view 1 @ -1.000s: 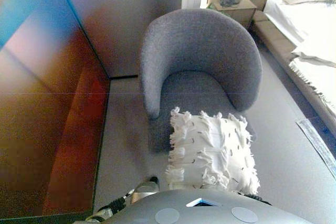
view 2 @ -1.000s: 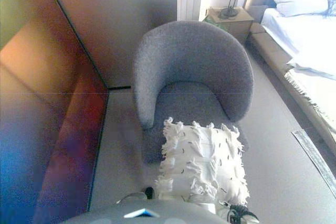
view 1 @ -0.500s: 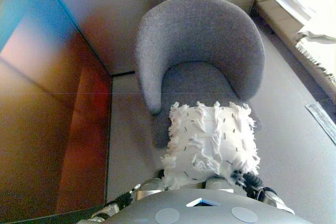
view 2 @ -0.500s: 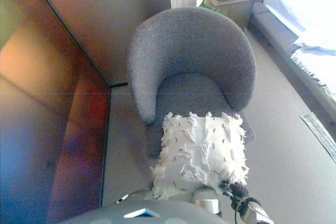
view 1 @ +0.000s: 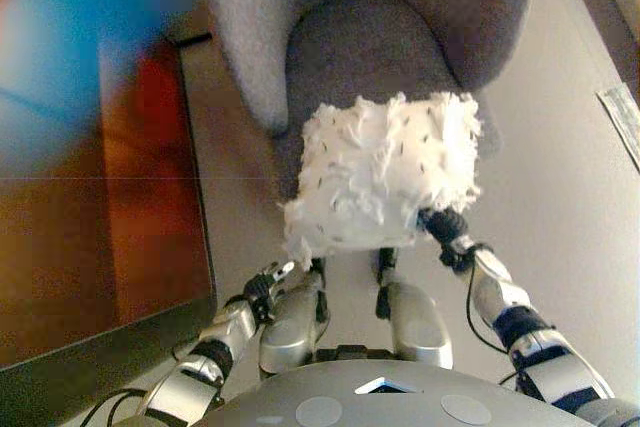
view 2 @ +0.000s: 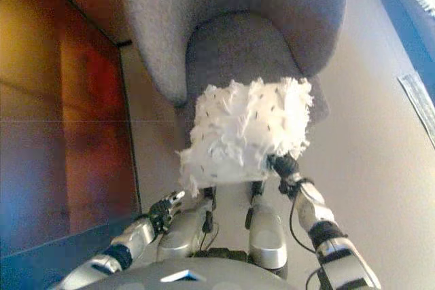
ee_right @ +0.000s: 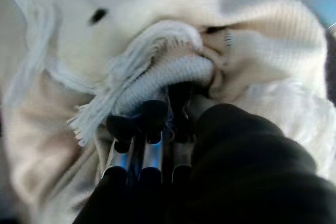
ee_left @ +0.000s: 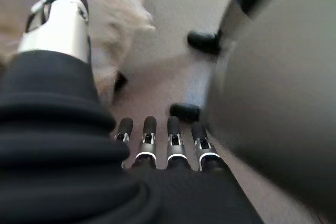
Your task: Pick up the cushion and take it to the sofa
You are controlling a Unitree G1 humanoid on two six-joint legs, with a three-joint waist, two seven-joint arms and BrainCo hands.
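White fringed cushion (view 1: 385,172) w/ small dark flecks, held up in the air in front of the robot, just before the front edge of a grey tub armchair (view 1: 370,37). It hangs over the chair's seat edge in the head views; whether it touches the seat can't be told.

Right hand (ee_right: 157,129) grips the cushion at its lower right corner: in the right wrist view the fingers (ee_right: 149,116) curl into the fabric, bunching a knitted fold and a tassel of fringe around them. From the head views only the dark wrist shows, right under the cushion's corner (view 1: 445,227).

Left hand (view 1: 270,282) hangs low at the robot's left side, apart from the cushion, nothing in it. Left wrist view shows its fingers (ee_left: 149,129) in a row, straight and relaxed, thumb apart, w/ pale floor beyond.

Armchair stands on light grey carpet (view 1: 560,177). To the left, a dark glossy reddish-brown panel (view 1: 90,167) runs beside the carpet. A pale strip (view 1: 625,117) lies on the carpet at far right.
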